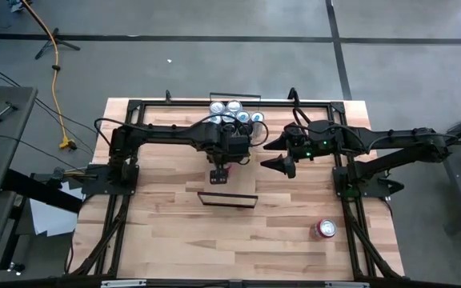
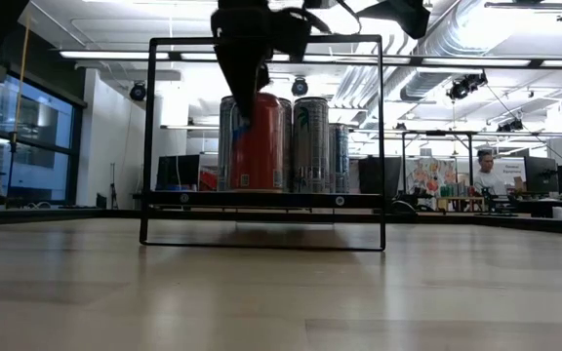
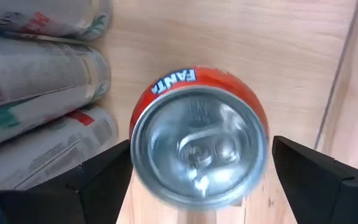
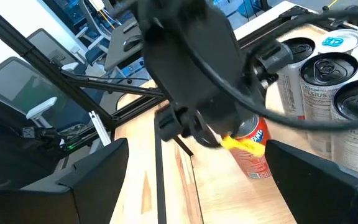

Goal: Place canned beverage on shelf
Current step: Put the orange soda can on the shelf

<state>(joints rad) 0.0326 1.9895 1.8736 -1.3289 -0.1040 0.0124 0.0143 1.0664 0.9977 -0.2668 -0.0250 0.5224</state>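
Observation:
A red-orange Fanta can (image 3: 199, 140) stands upright on the light-wood shelf (image 3: 260, 37); the shelf's thin black frame (image 2: 261, 242) faces the near edge. It also shows in the low view (image 2: 257, 146). My left gripper (image 1: 220, 170) reaches down over it from above, open around it. Several silver cans (image 2: 310, 141) stand behind it at the shelf's far end (image 1: 234, 112). My right gripper (image 4: 197, 186) is open and empty, hovering just right of the left one (image 1: 282, 164). My left gripper is open, with the Fanta can between its two fingers (image 3: 107, 177), one on each opposite side of the can's upper wall (image 3: 135, 124), just below the rim. The fingers point down from above. The can stays upright, with its base on the shelf plank (image 2: 257, 192).
Another red can (image 1: 326, 230) stands on the butcher-block table at the near right. The silver cans lie close beside the Fanta can in the left wrist view (image 3: 36, 106). The arms' black frames (image 1: 126, 160) flank the table. Bare wood lies near the front edge.

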